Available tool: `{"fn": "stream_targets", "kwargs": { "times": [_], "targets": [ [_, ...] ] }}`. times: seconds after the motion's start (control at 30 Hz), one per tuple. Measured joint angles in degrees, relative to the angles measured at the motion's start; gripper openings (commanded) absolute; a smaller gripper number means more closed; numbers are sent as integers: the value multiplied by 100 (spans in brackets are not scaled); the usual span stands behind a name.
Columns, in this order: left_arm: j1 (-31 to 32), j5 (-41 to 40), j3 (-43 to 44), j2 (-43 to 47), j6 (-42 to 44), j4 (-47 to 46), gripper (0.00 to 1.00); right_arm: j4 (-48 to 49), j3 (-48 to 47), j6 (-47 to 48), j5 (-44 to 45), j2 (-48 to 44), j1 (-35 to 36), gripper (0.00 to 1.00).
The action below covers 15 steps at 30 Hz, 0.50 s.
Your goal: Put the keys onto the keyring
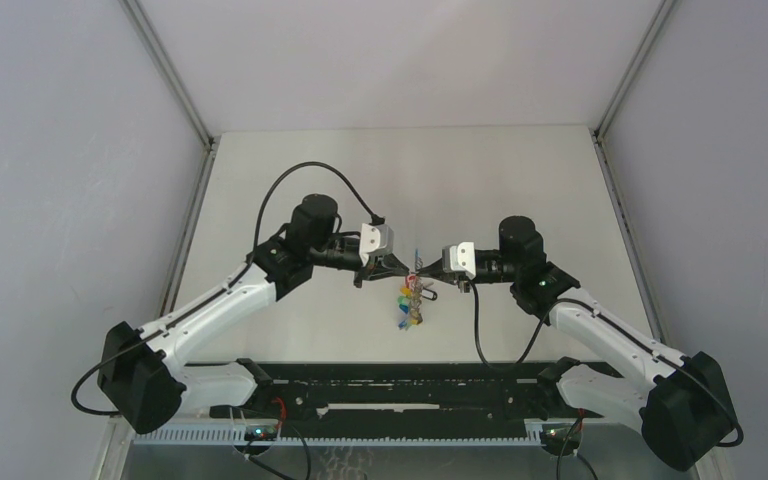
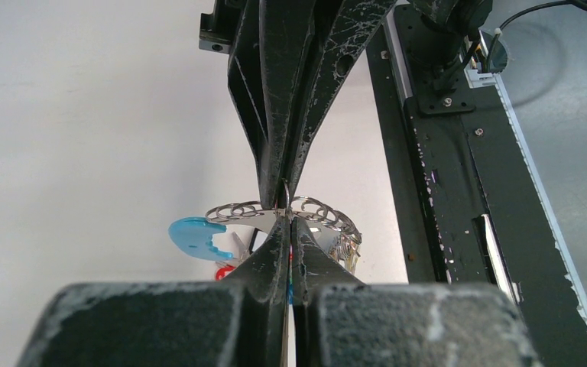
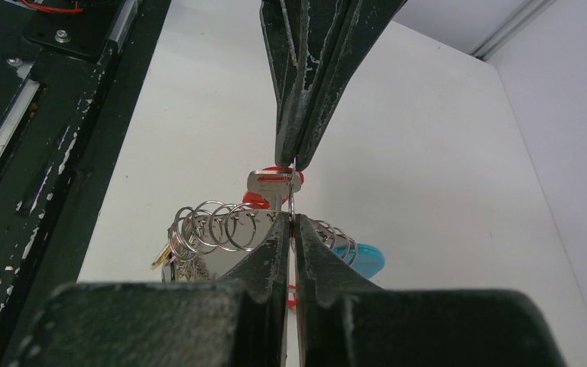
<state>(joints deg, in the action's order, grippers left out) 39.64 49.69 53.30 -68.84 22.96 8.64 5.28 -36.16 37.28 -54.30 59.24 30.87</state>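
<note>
Two claws, left claw [image 2: 285, 223] and right claw [image 3: 290, 223], clenched on keyring [image 3: 222, 225]; key [image 3: 269, 182] beside pinch; slip could drop both.

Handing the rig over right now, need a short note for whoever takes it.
Left gripper: shut, at the keyring rim.
Right gripper: shut, tip to tip with it.
Keyring is held in the air between them, other tagged keys hanging below.
Red-tagged key sits at the pinch point; threaded or not, cannot tell.
To do: confirm it is on the ring, then release.
</note>
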Motion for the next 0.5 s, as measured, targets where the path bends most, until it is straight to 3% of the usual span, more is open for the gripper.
{"fn": "stream_targets", "kwargs": {
  "times": [0.5],
  "targets": [
    [0,-149,0,-31,-96,2,0,2,0,-2,22,0,0,0]
  ]
}}
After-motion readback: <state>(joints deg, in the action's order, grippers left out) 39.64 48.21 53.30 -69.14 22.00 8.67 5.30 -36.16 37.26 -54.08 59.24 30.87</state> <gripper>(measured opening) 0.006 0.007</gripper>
